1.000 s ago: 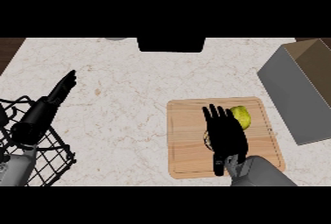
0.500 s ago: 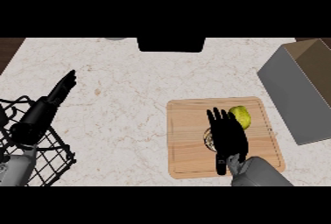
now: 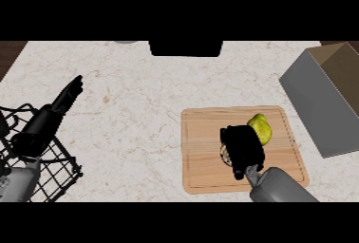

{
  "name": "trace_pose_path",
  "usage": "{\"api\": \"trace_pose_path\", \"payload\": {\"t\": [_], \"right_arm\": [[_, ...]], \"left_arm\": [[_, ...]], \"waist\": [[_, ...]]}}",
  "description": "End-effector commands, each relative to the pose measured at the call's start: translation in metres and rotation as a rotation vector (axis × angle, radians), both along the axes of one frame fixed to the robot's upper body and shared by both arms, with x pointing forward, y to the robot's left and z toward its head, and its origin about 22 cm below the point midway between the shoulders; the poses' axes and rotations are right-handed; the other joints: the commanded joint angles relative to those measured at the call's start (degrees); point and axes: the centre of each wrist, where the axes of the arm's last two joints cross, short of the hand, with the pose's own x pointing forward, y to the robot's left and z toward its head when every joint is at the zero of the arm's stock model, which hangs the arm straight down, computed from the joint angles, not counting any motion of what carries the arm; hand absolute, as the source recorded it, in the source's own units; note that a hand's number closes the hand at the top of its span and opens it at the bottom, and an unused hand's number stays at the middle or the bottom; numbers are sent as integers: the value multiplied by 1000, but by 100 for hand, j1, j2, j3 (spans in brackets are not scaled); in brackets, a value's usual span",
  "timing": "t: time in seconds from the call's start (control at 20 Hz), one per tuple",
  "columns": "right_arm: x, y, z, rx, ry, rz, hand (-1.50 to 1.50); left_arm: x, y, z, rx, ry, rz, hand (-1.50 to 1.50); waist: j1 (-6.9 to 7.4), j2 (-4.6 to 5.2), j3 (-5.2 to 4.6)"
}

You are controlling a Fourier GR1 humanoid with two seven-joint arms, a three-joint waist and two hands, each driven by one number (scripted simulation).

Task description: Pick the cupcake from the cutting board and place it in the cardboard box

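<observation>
Head view shows our right hand on the cutting board, fingers curled downward over something pale and round at its lower left edge. We take that sliver to be the cupcake, though the hand hides nearly all of it, so we cannot say for sure that the fingers close round it. Just beside the knuckles, at the upper right, lies a yellow-green fruit, touching or nearly touching the hand.

Our right forearm rises from the lower edge and slants up and left to the board. Our left hand sits far off at the left, fingers straight and pressed together, pointing up and to the right, holding nothing. Its forearm passes over a black wire basket at the lower left corner.

A pale marbled counter carries everything. The cardboard box stands open at the right edge, near the board's upper right corner but apart from it. A dark object sits at the counter's far edge.
</observation>
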Motion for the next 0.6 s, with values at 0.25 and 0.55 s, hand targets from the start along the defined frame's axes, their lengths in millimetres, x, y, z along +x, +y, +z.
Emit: {"api": "trace_pose_path", "payload": {"t": [0.25,0.55], "right_arm": [[69,11,30,147,-110,-77,150],[130,-2,68,277,-265,-203,150]], "left_arm": [[11,-42,20,-39,-72,-121,0],[14,-56,17,-61,-80,-151,0]], "waist": [[145,43,102],[277,95,104]]}}
